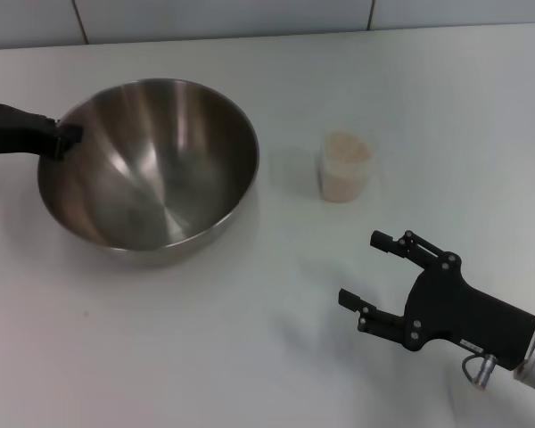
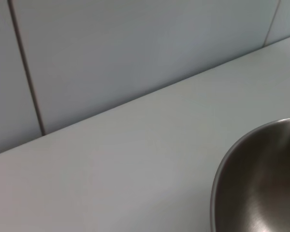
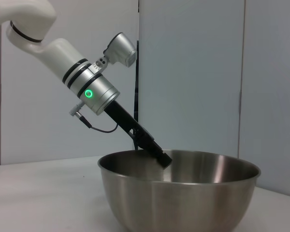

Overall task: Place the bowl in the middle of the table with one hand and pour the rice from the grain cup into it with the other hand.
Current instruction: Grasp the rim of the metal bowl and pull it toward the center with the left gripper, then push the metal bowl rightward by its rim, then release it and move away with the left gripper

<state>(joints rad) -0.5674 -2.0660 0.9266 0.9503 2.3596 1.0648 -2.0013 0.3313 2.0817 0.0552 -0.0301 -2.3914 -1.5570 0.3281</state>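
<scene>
The steel bowl (image 1: 216, 125) stands left of centre on the white table (image 1: 250, 348). My left gripper (image 1: 68, 139) comes in from the left edge and is closing on the bowl's left rim. The right wrist view shows that gripper (image 3: 163, 159) astride the rim of the bowl (image 3: 183, 203). A slice of the bowl (image 2: 266, 183) fills one corner of the left wrist view. The clear grain cup (image 1: 345, 168), full of pale rice (image 1: 347, 148), stands upright to the right of the bowl. My right gripper (image 1: 358, 267) hovers open in front of the cup, apart from it.
A tiled wall (image 1: 250, 16) runs along the table's far edge. Bare tabletop lies in front of the bowl and to the right of the cup.
</scene>
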